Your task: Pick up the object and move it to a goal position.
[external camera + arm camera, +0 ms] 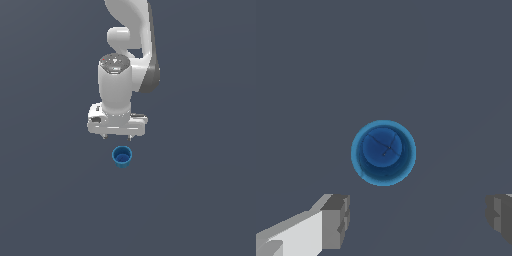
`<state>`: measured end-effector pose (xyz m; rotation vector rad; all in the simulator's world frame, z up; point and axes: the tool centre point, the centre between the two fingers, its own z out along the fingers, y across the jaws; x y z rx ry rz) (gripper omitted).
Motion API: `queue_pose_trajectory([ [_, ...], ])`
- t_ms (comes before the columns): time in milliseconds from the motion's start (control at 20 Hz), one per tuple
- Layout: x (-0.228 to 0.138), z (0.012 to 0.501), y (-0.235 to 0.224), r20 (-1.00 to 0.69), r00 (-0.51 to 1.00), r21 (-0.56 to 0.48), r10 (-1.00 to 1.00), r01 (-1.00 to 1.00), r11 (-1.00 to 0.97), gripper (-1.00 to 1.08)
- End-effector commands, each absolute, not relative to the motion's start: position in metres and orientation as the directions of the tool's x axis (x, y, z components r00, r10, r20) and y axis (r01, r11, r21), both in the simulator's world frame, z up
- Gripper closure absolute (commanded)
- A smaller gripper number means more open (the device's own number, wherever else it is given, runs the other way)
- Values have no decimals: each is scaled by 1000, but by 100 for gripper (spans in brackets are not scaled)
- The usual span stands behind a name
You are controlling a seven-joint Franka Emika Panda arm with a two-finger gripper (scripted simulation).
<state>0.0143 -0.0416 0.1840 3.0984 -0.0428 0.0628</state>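
Observation:
A small round blue cup [122, 156] stands upright on the dark grey floor, its open mouth up. In the wrist view the blue cup [383, 152] is seen from straight above, its rim a lighter blue ring. My gripper [117, 135] hangs above the floor, just behind the cup in the exterior view, apart from it. Its two fingers are spread wide and hold nothing. In the wrist view the gripper [418, 220] shows as two grey fingertips [336, 220] at the frame's edge, with the cup lying beyond them, not between them.
A flat dark grey floor [50, 200] fills both views. The white arm [130, 45] rises behind the gripper. No goal marker shows.

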Motion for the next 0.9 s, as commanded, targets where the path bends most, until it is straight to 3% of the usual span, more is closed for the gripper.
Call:
queue_pose_trajectory([
  [0, 14, 184, -42, 41, 999, 42, -27, -28, -999, -20],
  [850, 15, 184, -48, 53, 997, 61, -61, -64, -996, -20],
])
